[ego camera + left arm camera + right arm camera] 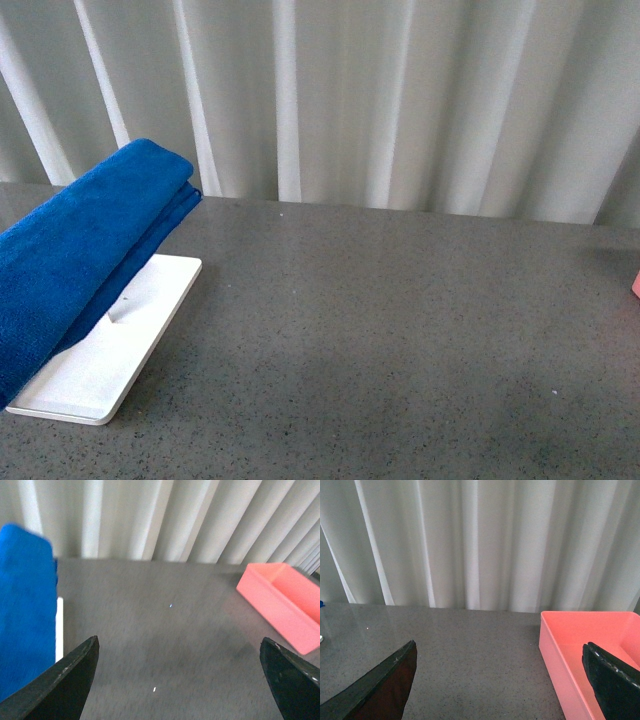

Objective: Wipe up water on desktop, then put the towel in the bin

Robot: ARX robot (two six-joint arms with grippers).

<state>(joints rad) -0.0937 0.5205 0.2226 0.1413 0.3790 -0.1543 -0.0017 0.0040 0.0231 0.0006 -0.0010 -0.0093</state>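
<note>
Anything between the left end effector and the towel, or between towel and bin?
Nothing visible. The left end effector is open above bare desktop; the towel lies on the white tray at left, the pink bin at right, only desktop between them.

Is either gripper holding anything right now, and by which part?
Nothing. The left gripper and right gripper are open and empty; the towel lies on the tray.
</note>
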